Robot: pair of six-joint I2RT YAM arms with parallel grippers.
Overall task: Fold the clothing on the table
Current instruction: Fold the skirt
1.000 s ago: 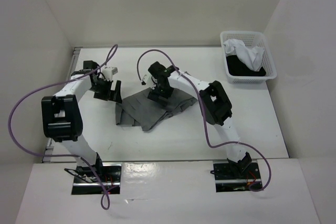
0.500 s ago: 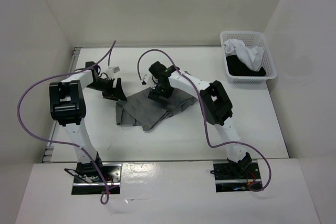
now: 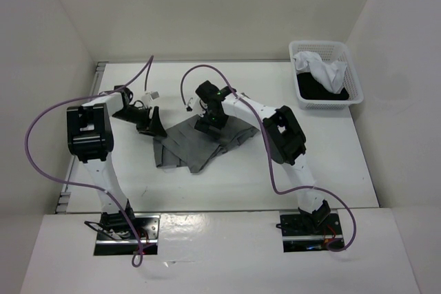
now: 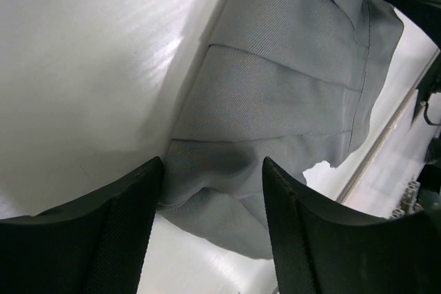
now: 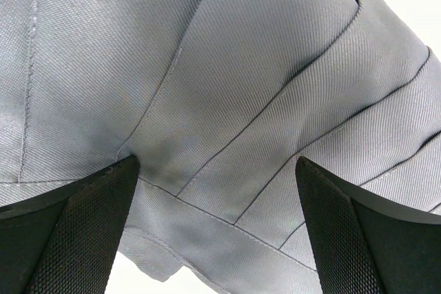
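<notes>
Left arm swung inward. We see the left end effector (image 4: pixel 210 170) narrowing, the skirt (image 4: pixel 289 101) edge between its fingers, ungripped. The right end effector (image 5: pixel 217 166) is wide, skirt beneath it on the counter (image 3: pixel 317 163). We judge this the grasp step; next, pinch the edge and fold.

table (image 3: pixel 227 184): white, flat, rectangular, walled by white panels. on it: one dark grey pleated skirt (image 3: pixel 185 147), rumpled, near centre; one white basket (image 3: pixel 327 105), far right corner.
</notes>
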